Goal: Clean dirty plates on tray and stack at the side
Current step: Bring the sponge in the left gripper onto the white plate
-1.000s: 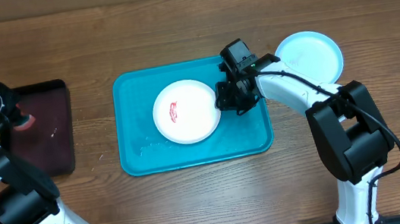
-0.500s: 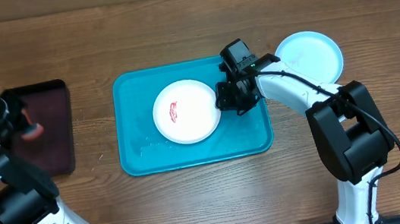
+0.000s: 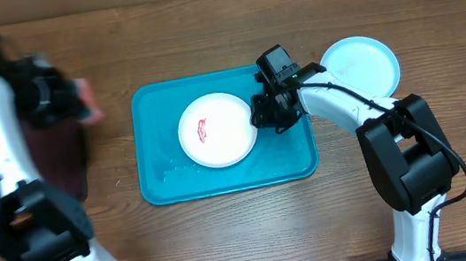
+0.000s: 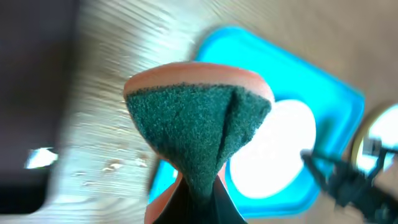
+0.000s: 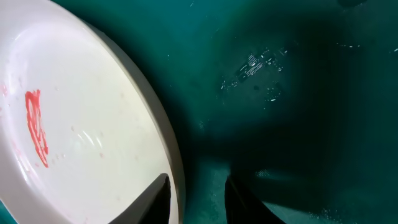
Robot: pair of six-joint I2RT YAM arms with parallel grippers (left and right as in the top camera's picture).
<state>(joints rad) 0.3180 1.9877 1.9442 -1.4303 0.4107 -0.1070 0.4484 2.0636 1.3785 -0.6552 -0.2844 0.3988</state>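
Note:
A white plate (image 3: 217, 130) with a red smear (image 3: 204, 131) lies in the middle of the teal tray (image 3: 163, 179). My right gripper (image 3: 266, 113) stands at the plate's right rim, open. In the right wrist view one finger (image 5: 155, 199) is over the white plate (image 5: 81, 124) and the other is outside it, with a strip of tray (image 5: 280, 124) showing between rim and outer finger. My left gripper (image 3: 78, 100), blurred, hangs just left of the tray, shut on a green and orange sponge (image 4: 199, 124). A light blue plate (image 3: 358, 63) rests on the table right of the tray.
A dark maroon tray (image 3: 63, 165) lies at the left, partly under my left arm. Water drops glint on the teal tray floor (image 5: 255, 65). Bare wooden table surrounds both trays.
My left arm has swung right from over the maroon tray toward the teal tray, carrying the sponge. The right gripper and the white plate have not moved.

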